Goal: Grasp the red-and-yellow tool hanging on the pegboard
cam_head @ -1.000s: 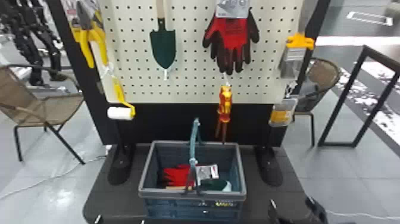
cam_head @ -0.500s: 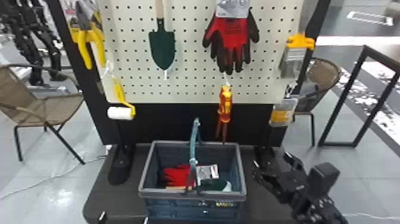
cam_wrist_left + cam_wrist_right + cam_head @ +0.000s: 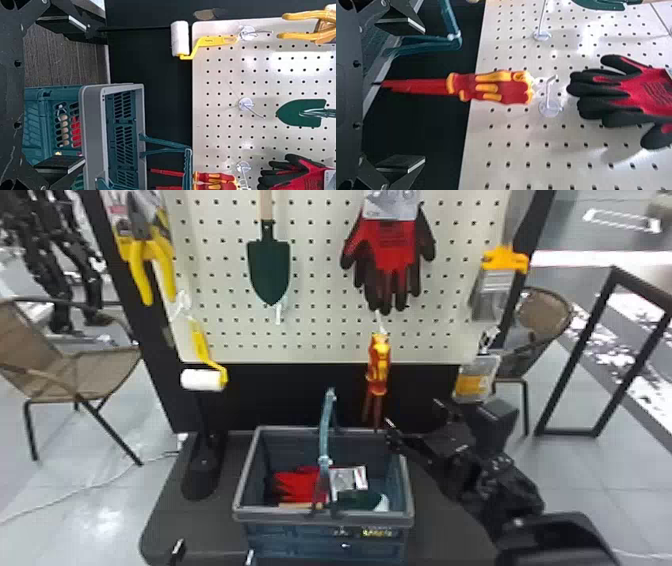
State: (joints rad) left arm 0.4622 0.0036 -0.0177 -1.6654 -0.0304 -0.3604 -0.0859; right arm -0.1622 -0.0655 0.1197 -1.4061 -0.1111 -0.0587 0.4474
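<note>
The red-and-yellow tool [image 3: 377, 372] hangs on a hook at the pegboard's [image 3: 325, 325] lower edge, its thin red shaft pointing down behind the basket. My right gripper [image 3: 415, 422] is open just below and to the right of the tool, apart from it. In the right wrist view the tool [image 3: 490, 87] lies ahead, in line with the wide gap of the right gripper [image 3: 403, 95], beyond the fingertips. My left gripper [image 3: 63, 95] is open and holds nothing, low beside the basket [image 3: 93, 134].
A grey-rimmed blue basket [image 3: 245, 470] with an upright handle stands on the dark table, holding red gloves and packets. On the pegboard hang a green trowel [image 3: 269, 265], red-black gloves [image 3: 387, 255], yellow pliers [image 3: 147, 250] and a paint roller [image 3: 202, 377]. A chair [image 3: 60, 370] stands at left.
My right arm has come up from the bottom right corner, past the basket's right side, to just below the hanging tool. The tool and basket have not moved.
</note>
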